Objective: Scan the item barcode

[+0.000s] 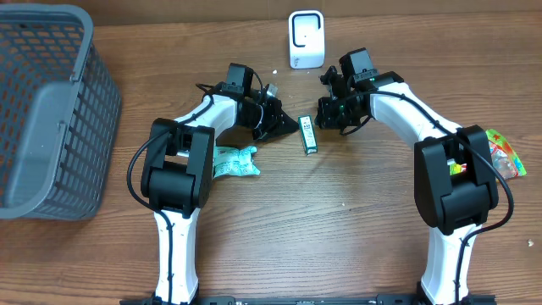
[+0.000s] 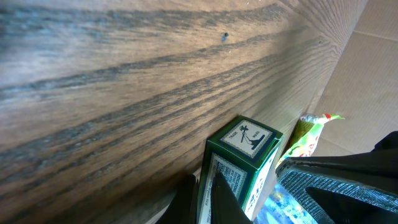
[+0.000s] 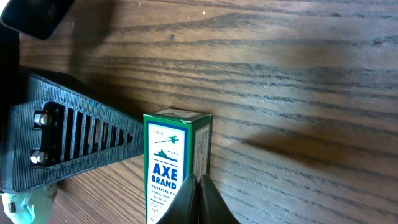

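The small green box (image 1: 307, 134) lies flat on the wooden worktop (image 1: 339, 229), near the middle, with its long side pointing away from the robot. It is a little in front of the white scanner (image 1: 306, 39), which stands upright at the far edge, and the two are apart. The left tool (image 1: 292, 125) is low at the left side of the box, and its fingers are pressed together with nothing between them. The right tool (image 1: 322, 119) is at the right side of the box, also with its fingers together and empty. So the box is between the two tips, very near to both; I cannot tell if the tips touch it. In the right wrist view the words "AXE BRAND" are readable on the box face. A teal packet (image 1: 235, 161) lies on the worktop beside the left arm. A colourful packet (image 1: 505, 158) lies at the right edge, beside the right arm. A grey basket (image 1: 51, 110) stands far at the left.
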Controlling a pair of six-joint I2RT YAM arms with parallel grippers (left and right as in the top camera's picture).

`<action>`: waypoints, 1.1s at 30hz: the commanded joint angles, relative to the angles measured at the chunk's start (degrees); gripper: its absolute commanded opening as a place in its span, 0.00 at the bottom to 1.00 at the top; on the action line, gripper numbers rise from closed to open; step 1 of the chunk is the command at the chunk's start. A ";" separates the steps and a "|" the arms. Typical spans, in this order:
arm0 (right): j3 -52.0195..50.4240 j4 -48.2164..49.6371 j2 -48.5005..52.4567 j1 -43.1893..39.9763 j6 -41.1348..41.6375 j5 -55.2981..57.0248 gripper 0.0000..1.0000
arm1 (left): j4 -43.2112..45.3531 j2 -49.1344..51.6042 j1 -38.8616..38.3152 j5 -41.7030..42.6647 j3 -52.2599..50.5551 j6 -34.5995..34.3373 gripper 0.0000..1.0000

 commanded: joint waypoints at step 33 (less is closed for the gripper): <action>-4.24 3.17 -2.43 3.58 -2.14 -6.97 0.04 | -0.68 4.09 -1.33 -7.72 -1.18 -1.05 0.05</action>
